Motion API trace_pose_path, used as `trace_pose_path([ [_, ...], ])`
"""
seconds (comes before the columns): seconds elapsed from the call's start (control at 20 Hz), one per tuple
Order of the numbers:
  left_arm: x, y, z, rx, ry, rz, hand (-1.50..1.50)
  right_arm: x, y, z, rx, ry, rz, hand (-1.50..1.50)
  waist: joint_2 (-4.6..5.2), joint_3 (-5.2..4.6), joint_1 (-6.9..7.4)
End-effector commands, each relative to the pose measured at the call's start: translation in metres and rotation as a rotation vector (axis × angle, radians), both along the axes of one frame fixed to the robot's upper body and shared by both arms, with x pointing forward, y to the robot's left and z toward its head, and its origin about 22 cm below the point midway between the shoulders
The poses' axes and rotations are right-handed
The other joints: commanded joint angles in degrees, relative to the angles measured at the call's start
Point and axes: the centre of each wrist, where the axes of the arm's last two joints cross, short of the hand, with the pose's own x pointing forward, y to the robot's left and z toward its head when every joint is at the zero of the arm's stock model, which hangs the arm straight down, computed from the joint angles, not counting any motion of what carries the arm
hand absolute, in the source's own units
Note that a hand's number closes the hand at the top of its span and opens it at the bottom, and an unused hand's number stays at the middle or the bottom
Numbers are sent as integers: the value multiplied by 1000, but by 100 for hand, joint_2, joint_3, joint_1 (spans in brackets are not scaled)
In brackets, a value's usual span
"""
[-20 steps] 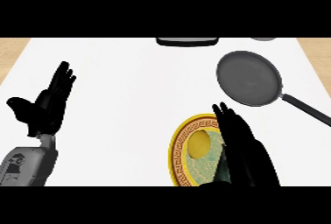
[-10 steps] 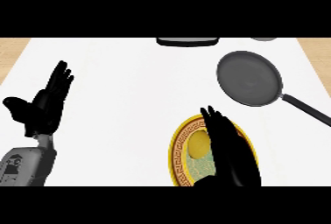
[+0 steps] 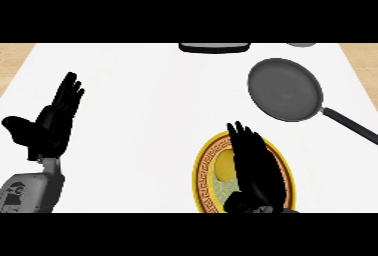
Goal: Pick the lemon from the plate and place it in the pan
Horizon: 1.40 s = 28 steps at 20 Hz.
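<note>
White counter top (image 3: 148, 115) fills my view, with a wood-toned strip showing at the far left and far right edges

Left hand (image 3: 46, 127) sits at the left side, open, fingers straight and pointing up and away from me, thumb spread out to its left. It's resting, touching nothing. Grey forearm (image 3: 29, 192) comes in below it from the lower edge

Well to the right of that hand, near the lower edge, I see the plate (image 3: 203, 172): round, yellow rim, dark patterned band inside the rim

Right hand (image 3: 255, 172) is over the plate, covering most of its middle and right part. Fingers are straight and held close together, pointing away from me, tips reaching just past the plate's far rim. Not curled round anything as far as I can see

Lemon (image 3: 224, 165) is on the plate, just left of the right hand's fingers, partly hidden under them. I can't tell if the hand touches it

Pan (image 3: 285, 89) is well beyond and slightly right of the right hand: dark, round, nothing in it, handle running down to the right toward the edge

Far edge of the counter: a dark flat object (image 3: 214, 47) beyond the plate, cut off by the frame, and a small grey thing (image 3: 300, 44) right of it, too cropped to identify
</note>
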Motion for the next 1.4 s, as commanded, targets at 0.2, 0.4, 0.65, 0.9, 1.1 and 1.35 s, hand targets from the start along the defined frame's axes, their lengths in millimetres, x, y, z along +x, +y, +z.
trace_pose_path([
  [0.2,13,-4,-5,11,9,14,0,25,14,-16,-71,79,-22,-150,4,0,-8],
  [0.4,9,-19,-10,-1,-3,1,0,2,11,-28,-53,77,0,-150,-2,1,-25],
  [0.65,9,-9,-8,9,-3,4,0,26,7,-34,-111,126,4,-150,0,1,-9],
  [0.9,1,3,2,11,11,8,0,26,10,-46,-104,155,-15,-150,-2,1,-3],
  [1.1,2,-1,-9,0,-14,-5,0,39,17,-76,-116,182,-23,-150,5,1,16],
  [1.35,-13,9,-5,-10,6,9,0,34,11,-75,-95,168,135,150,-4,2,26],
])
